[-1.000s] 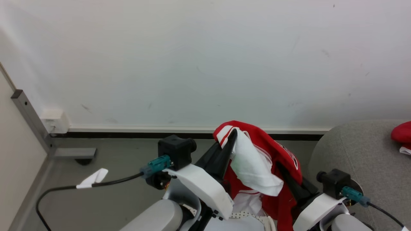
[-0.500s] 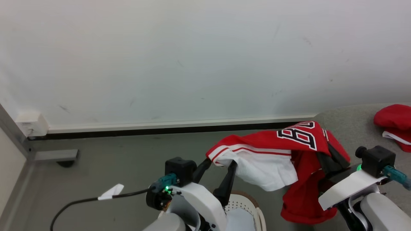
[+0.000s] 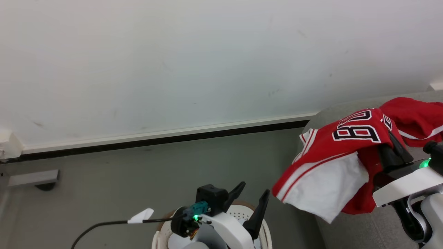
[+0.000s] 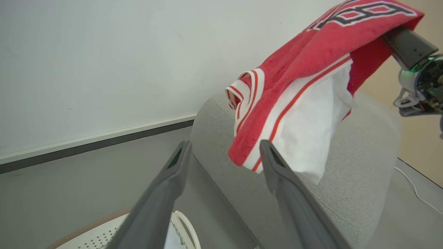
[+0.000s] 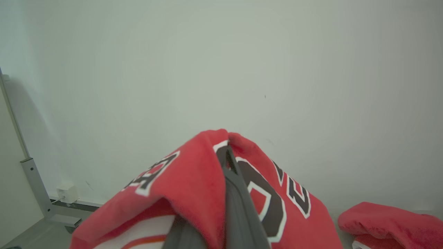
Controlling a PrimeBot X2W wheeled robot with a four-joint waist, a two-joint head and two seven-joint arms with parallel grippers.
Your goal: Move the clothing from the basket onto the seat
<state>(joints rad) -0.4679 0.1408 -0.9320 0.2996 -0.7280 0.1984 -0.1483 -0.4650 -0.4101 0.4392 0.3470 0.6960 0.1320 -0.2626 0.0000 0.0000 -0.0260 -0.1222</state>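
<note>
**Status.** The right end effector [image 3: 391, 150] is closed on the clothing [image 3: 349, 138]. Its two dark fingers are drawn together, with red fabric pinched between them and draped over them. The clothing hangs in the air above the near rounded end of the seat [image 3: 349, 228], clear of the basket [image 3: 240, 211]. The lettered panel faces up. The white-lined lower part droops past the seat's edge on the floor side. The left end effector [image 3: 254, 188] is spread open and holds nothing. It is poised above the basket, well apart from the clothing.

**Hazards.**
- Release at this position: much of the fabric hangs beyond the rounded edge. Its weight would likely pull the clothing down onto the floor [image 3: 121, 173]. Carry it further over the cushion first.
- Snagging: fabric lies over the fingers as well as between them. On opening, it may cling to them and be dragged back off the seat.
- Trailing hem: if the arm is lowered early, the white lining may catch on the seat's end and bunch there.

**Surroundings.** A second red garment [image 3: 415, 117] already lies on the seat, just behind the held one. Landing on it would do no harm. A black cable [image 3: 104, 224] with a white tag [image 3: 140, 216] hangs from the left arm's wrist camera. A grey metal foot [image 3: 33, 178] stands by the baseboard [image 3: 155, 138]. Nothing stands between the clothing and the cushion.
</note>
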